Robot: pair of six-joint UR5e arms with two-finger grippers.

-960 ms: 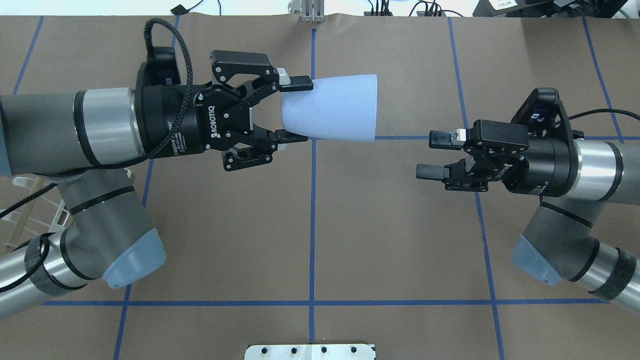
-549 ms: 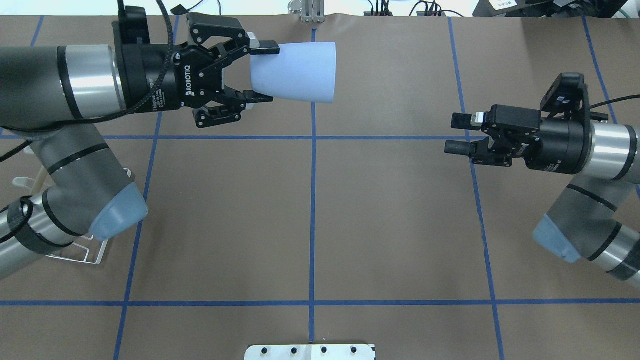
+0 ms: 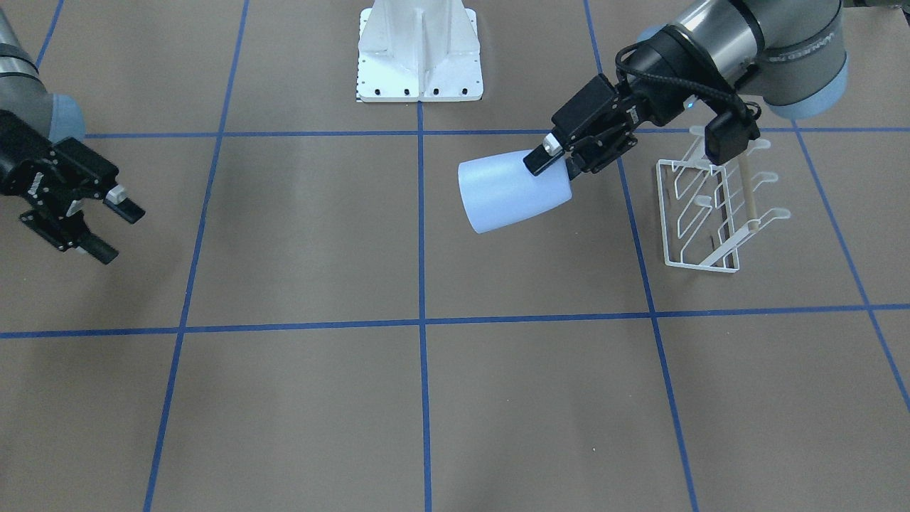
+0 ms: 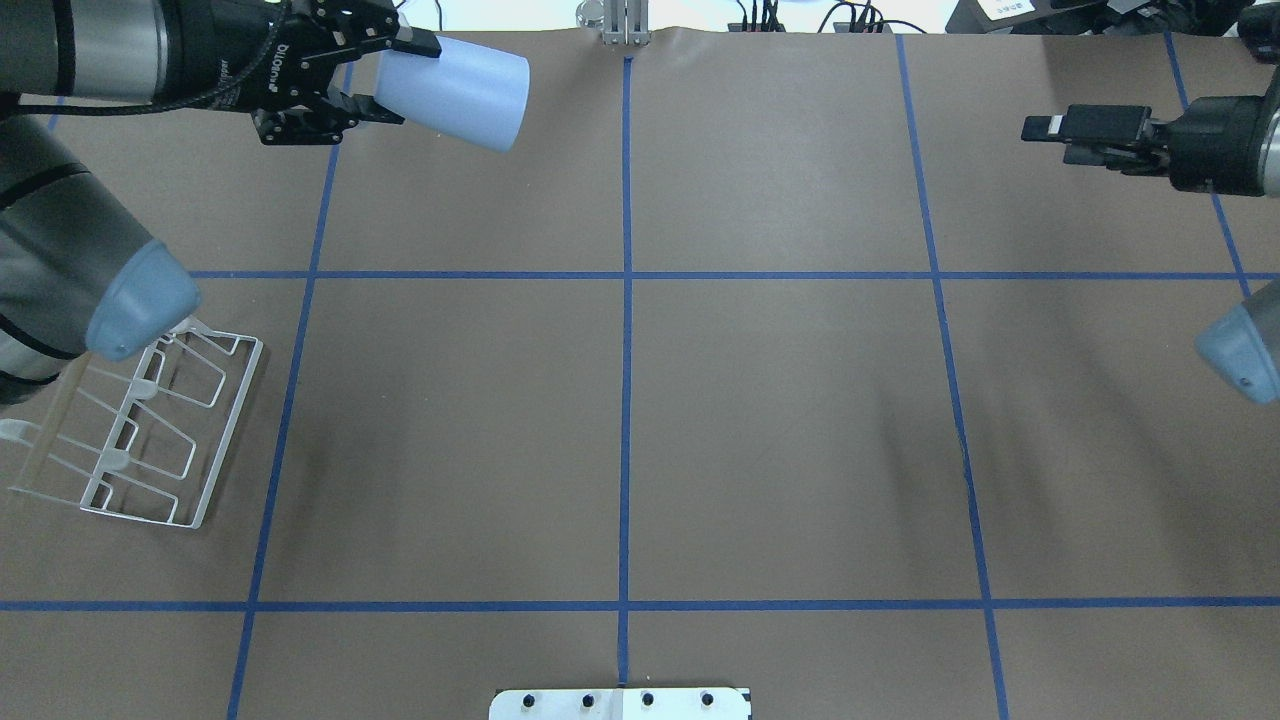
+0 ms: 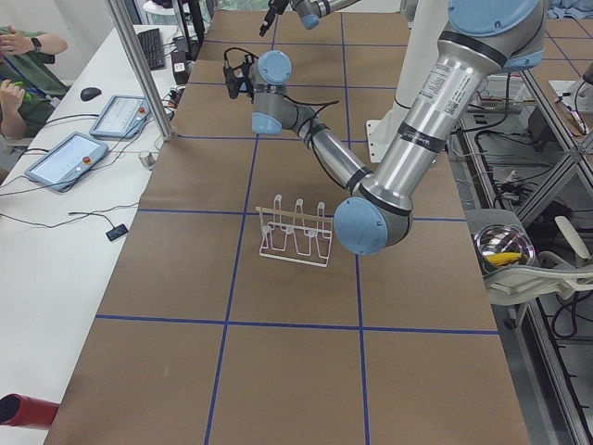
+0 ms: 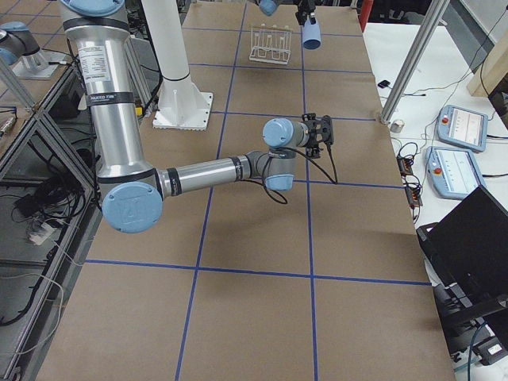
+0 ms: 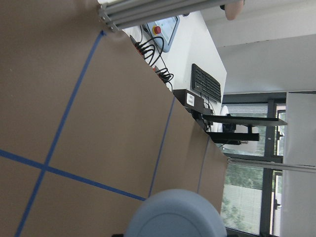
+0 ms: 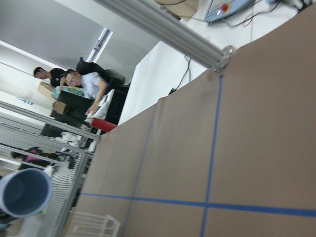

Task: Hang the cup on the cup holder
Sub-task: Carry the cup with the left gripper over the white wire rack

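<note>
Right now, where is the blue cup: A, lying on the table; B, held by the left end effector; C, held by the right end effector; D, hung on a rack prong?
B: the left end effector grips the cup by its narrow end, apart from the cup holder.

we see a table (image 4: 780,430) covered in brown paper, crossed by blue tape lines (image 4: 625,400). beside it stands a white desk (image 5: 46,222) with tablets (image 5: 63,159) and a keyboard (image 7: 206,88), past a grey metal post (image 5: 140,65). beyond, we make out a tall window (image 7: 244,197) with daylight and greenery.
</note>
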